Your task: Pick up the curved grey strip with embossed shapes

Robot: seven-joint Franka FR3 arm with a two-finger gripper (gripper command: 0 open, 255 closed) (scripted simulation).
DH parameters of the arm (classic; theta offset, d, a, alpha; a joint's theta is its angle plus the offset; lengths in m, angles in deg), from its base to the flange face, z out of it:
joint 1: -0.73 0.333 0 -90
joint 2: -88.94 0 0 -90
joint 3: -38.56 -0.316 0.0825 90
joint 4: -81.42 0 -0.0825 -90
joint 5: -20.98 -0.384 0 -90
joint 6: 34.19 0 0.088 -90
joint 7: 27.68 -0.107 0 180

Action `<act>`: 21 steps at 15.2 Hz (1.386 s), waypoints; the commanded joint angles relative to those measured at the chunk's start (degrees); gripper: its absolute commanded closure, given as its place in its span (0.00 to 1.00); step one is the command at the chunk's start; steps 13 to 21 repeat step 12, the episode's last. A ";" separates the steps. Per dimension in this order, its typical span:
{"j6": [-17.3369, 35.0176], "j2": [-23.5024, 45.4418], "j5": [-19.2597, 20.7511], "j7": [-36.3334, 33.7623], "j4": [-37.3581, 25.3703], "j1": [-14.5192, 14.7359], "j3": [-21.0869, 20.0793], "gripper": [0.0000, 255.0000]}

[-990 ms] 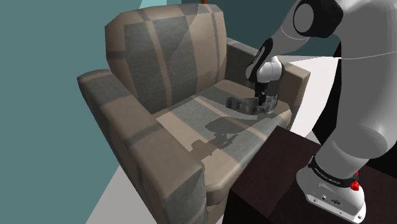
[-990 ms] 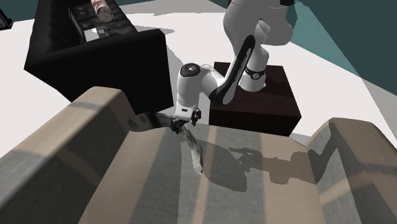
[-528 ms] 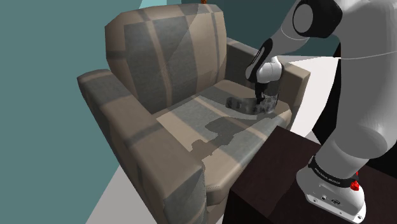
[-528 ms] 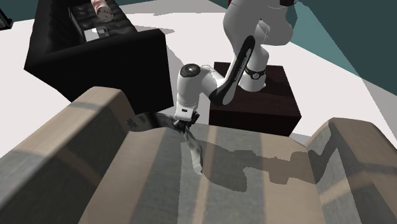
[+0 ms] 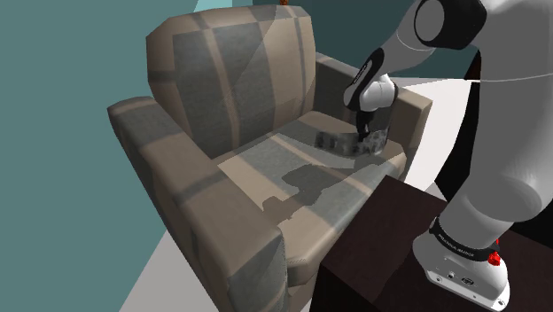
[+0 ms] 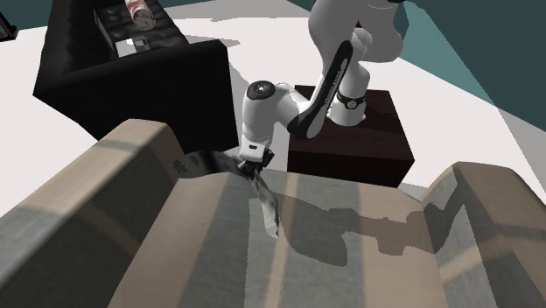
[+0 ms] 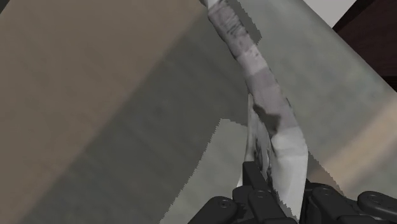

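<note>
From my end the hand (image 5: pixel 364 133) is clamped on the curved grey strip (image 5: pixel 341 142). In the wrist view the two black fingers (image 7: pixel 254 179) sit tight on either side of it, and the strip (image 7: pixel 267 108) runs up and away from between them.

Shoulder view: the strip is over the seat of the plaid armchair (image 5: pixel 221 89), toward the shoulder view's right and just beside the right armrest (image 5: pixel 403 106). The hand comes down on the strip's bend, approx vertical. One leg of the strip curves off to the left, low over the cushion. Can't tell whether that end touches the fabric or hangs just off it. There's a dark shadow patch on the seat, nearer the front edge.

Second ext. view looks over the chair back toward the robot. Here the hand (image 6: pixel 252 169) grips the strip (image 6: pixel 269 210) at its bend — one leg goes left toward the armrest, the other comes down toward the near side over the seat (image 6: pixel 350 206).

The strip's surface is mottled grey w/ darker blotches. I can't make out the embossed shapes as such.

The white arm (image 5: pixel 496 133) reaches in from its dark box stand (image 5: pixel 381 239), which is right against the chair's front corner. Left of the stand in the second ext. view there's a black sofa (image 6: pixel 131 79) w/ some small items on it, too small to ID. Teal wall (image 5: pixel 53 106) behind the chair, pale floor (image 6: pixel 455 96) around it.
</note>
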 commanded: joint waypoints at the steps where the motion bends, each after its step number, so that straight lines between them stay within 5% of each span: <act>1: -1.19 -1.78 1.37 -0.92 0.42 1.00 1.15 1.00; 10: -6.92 -7.99 6.82 -4.30 0.19 3.85 4.76 1.00; 21: -7.02 -8.09 6.92 -4.37 0.18 3.88 4.80 1.00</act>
